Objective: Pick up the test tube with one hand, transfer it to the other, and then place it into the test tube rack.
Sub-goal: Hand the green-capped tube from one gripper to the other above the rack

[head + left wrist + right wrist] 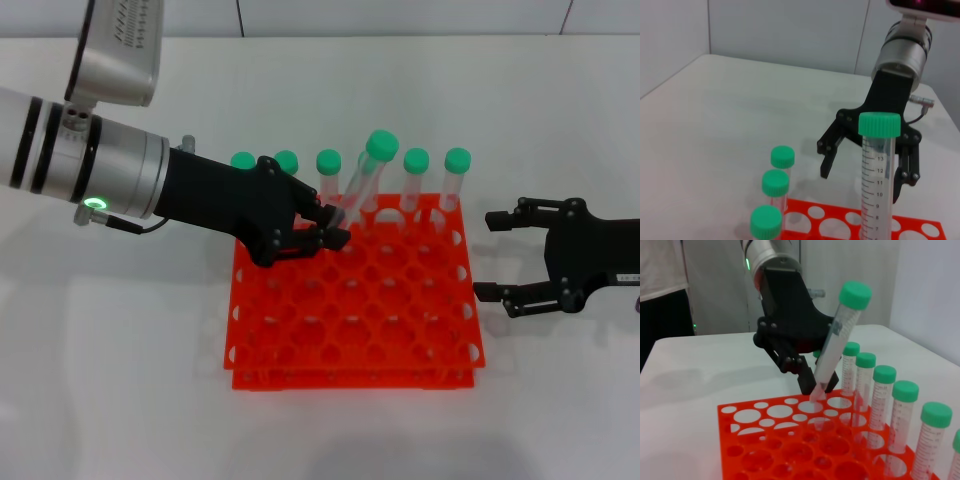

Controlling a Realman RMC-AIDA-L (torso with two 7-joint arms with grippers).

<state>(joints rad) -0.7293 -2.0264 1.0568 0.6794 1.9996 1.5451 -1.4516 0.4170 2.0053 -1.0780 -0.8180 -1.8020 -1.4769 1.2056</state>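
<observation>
Tube (365, 178) is pinched near its lower end by the left gripper (328, 226), whose fingers are closed on it just above the rack's (300, 345) back rows. Its long axis is tilted, the green cap (381, 145) leaning up and away toward the row of other tubes (415, 180) standing along the rack's far edge, while the pointed tip hangs just over the top plate, seemingly right over one of its holes, as the right wrist view shows (816, 394). The right gripper (497, 256) waits beside the rack's right edge, well apart from the tube, its jaws spread wide and holding nothing. For the hand-over, the tube lies to that gripper's left and higher, with the neighbouring standing tubes off to the far side; the upper half under the cap is the free part to grasp, so the left arm would probably need to lift and carry it rightward first.
</observation>
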